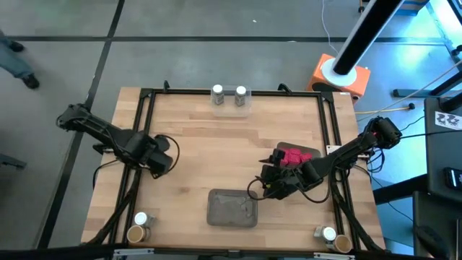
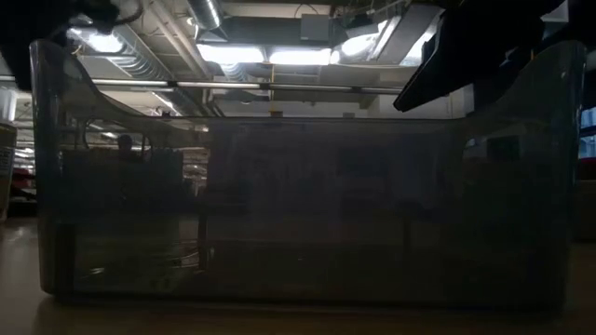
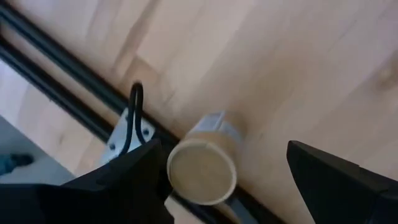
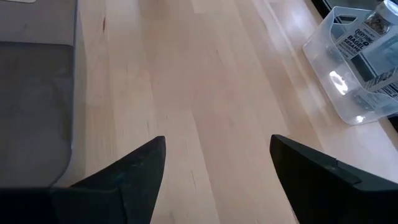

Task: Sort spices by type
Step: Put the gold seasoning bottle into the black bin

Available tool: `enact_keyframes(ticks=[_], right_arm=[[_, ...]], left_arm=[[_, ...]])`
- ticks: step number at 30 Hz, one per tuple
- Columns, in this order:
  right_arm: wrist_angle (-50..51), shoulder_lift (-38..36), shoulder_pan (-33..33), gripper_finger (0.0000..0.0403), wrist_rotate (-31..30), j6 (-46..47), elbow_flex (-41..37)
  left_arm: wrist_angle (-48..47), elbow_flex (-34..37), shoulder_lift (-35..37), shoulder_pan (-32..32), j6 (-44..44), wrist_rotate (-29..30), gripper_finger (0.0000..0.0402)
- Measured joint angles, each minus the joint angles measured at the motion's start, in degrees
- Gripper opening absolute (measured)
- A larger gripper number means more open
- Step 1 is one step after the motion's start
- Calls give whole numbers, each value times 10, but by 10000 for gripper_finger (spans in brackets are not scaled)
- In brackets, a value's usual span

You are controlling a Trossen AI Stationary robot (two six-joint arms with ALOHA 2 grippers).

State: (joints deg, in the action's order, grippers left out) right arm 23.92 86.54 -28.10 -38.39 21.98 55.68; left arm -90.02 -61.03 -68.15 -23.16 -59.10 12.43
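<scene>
The high view is evenly lit from overhead; the wooden counter (image 1: 216, 152) reads bright, with short soft shadows under both arms. Blue light tints the floor at the upper right corner. The low view is dim and backlit: ceiling strip lights (image 2: 270, 54) glare above, and the clear tray (image 2: 298, 205) close to the lens appears as a dark, murky wall. The left wrist view is motion-blurred throughout. In the right wrist view, a glare spot sits on the clear container (image 4: 348, 81).

The desk (image 1: 195, 152) is pale wood with a black frame. A grey tray (image 1: 232, 208) lies near red packs (image 1: 292, 157). The jars (image 1: 229, 94) have white caps; another jar (image 3: 203, 169) has a tan top.
</scene>
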Motion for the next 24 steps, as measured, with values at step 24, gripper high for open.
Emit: enact_keyframes(ticks=[24], right_arm=[[-2,0,0,289,45,0,0]], left_arm=[[42,138,4,0,72,-85,329]])
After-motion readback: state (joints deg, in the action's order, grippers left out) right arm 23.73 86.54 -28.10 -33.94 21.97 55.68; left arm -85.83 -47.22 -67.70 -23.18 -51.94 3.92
